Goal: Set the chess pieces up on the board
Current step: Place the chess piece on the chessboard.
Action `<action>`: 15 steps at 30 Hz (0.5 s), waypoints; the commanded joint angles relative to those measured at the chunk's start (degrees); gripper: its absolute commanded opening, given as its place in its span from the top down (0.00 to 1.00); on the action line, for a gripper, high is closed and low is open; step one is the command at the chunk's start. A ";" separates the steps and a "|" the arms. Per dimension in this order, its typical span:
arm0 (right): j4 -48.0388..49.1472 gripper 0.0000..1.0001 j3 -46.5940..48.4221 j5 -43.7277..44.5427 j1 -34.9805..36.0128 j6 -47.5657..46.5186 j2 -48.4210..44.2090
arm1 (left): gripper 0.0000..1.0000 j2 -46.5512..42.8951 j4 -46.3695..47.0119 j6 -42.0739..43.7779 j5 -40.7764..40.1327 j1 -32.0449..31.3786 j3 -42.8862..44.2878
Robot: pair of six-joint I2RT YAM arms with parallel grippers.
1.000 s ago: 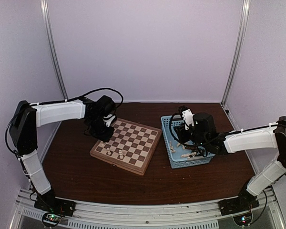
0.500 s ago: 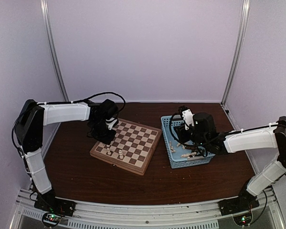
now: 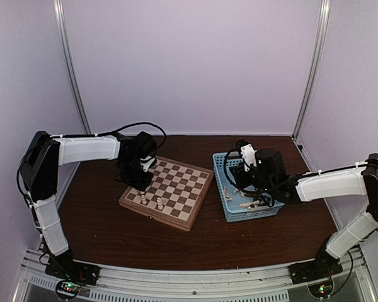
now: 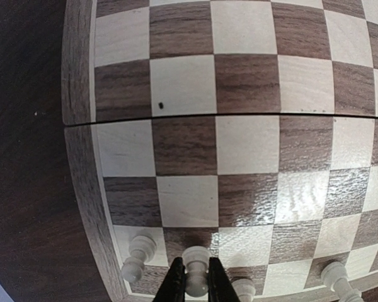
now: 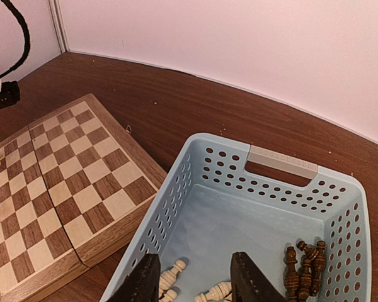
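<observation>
I see the board lying on the left half of the bench, turned a little so that one corner points toward the arms. Only a few of the chess pieces are on it: small cream figures standing in the squares along its near left edge, close to the left corner. In the left wrist view I count three of them standing there. A fourth, a round-headed piece, sits between the fingers of the left gripper. This gripper is pressed together on the round-headed piece, pinching its body over the same edge row. I cannot tell whether its foot touches the board.

Just beside the right edge of the board stands a light-blue basket, on the right half of the bench. More pieces lie inside: cream pieces on the floor and dark pieces in a small heap at one side wall. The right gripper hangs over the basket with its fingers spread and nothing gripped between them.
</observation>
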 commanded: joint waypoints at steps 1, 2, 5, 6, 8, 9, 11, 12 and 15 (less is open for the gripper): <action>-0.04 0.59 1.02 1.02 -0.15 -0.35 -0.19 | 0.89 0.10 0.96 0.48 -0.34 0.37 0.49; -0.07 0.59 1.02 1.02 -0.19 -0.32 -0.21 | 0.89 0.10 0.98 0.45 -0.18 0.37 0.50; -0.16 0.59 1.02 1.02 -0.15 -0.34 -0.18 | 0.88 0.05 0.99 0.48 0.31 0.37 0.58; -0.10 0.59 1.02 1.02 -0.15 -0.31 -0.17 | 0.88 0.15 0.95 0.52 0.47 0.37 0.58; -0.12 0.59 1.02 0.99 -0.17 -0.44 -0.25 | 0.87 0.29 0.98 0.51 0.55 0.37 0.58; -0.18 0.59 1.02 1.02 -0.15 -0.44 -0.26 | 0.87 0.41 0.98 0.59 0.56 0.37 0.58; -0.17 0.59 1.02 1.00 -0.17 -0.44 -0.27 | 0.86 0.72 0.90 0.49 0.57 0.37 0.58; -0.20 0.59 1.02 1.02 -0.15 -0.49 -0.27 | 0.86 0.79 0.90 0.42 0.75 0.37 0.50; -0.21 0.59 1.02 1.02 -0.15 -0.44 -0.41 | 0.85 0.97 0.90 0.26 0.95 0.37 0.50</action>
